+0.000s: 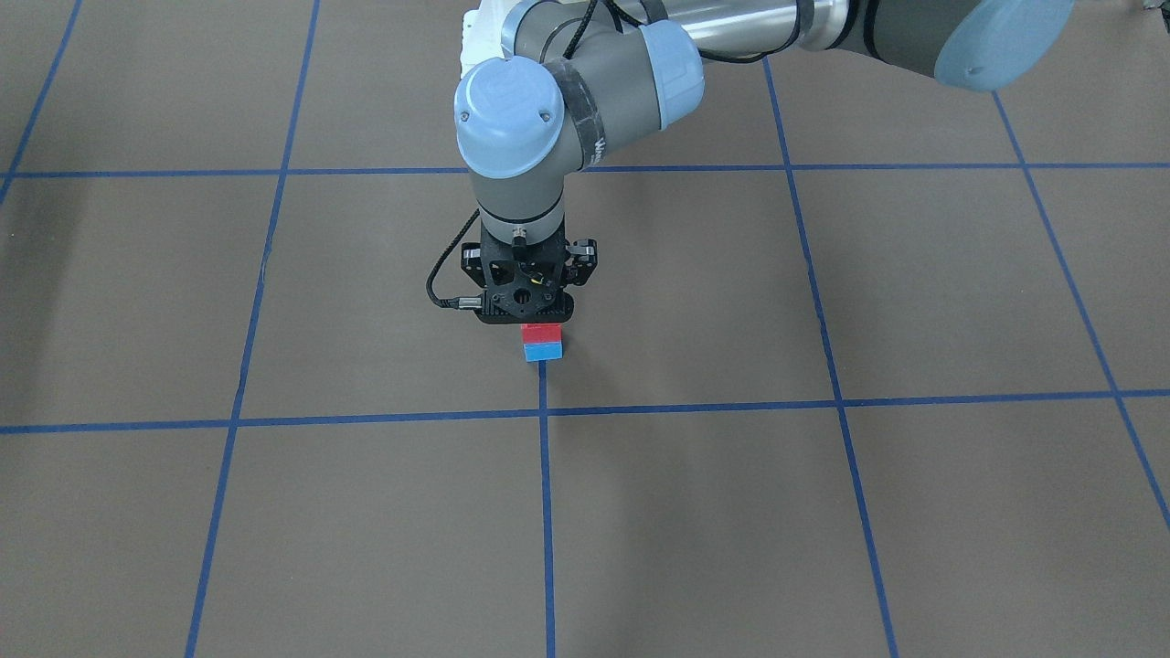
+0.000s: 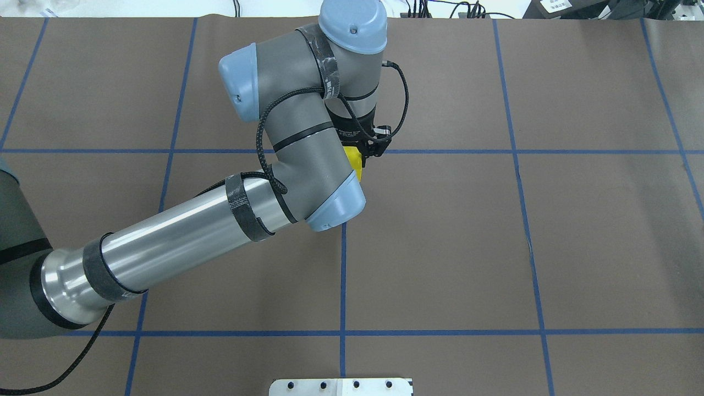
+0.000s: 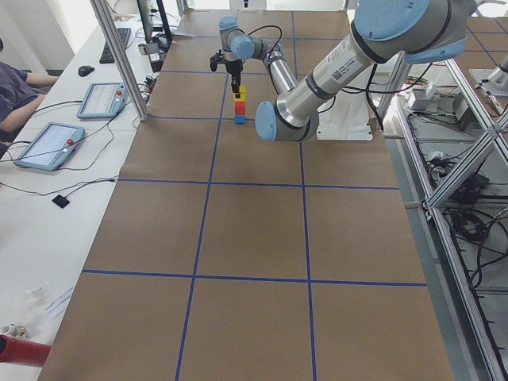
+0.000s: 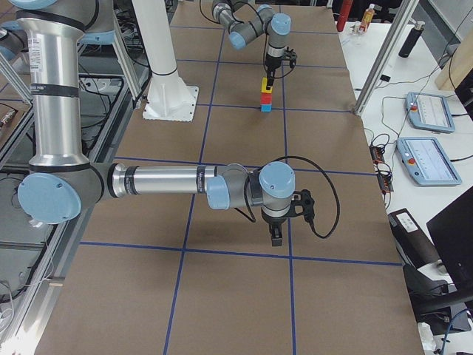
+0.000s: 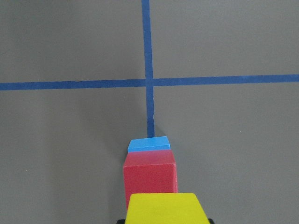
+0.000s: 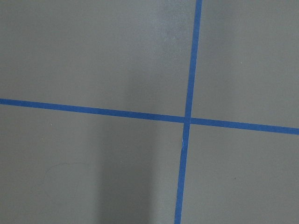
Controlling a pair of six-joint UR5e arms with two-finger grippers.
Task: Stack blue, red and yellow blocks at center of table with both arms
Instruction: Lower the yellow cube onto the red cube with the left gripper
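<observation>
A blue block point(image 1: 543, 351) stands at the table's center with a red block point(image 1: 541, 334) on it. A yellow block point(image 5: 167, 209) is held just over the red block point(image 5: 150, 179), above the blue block point(image 5: 148, 144). The two-block stack and the held yellow block also show in the exterior left view point(image 3: 240, 105). My left gripper point(image 1: 530, 316) points straight down over the stack, shut on the yellow block point(image 2: 356, 160), and its body hides that block in the front view. My right gripper point(image 4: 276, 238) hangs low over bare table, far from the stack; I cannot tell whether it is open or shut.
Blue tape lines point(image 1: 545, 512) divide the brown table cover into squares. The right wrist view shows only a tape crossing point(image 6: 187, 119). A white pedestal point(image 4: 168, 100) stands at the robot's side. Tablets point(image 4: 429, 111) lie on a side table.
</observation>
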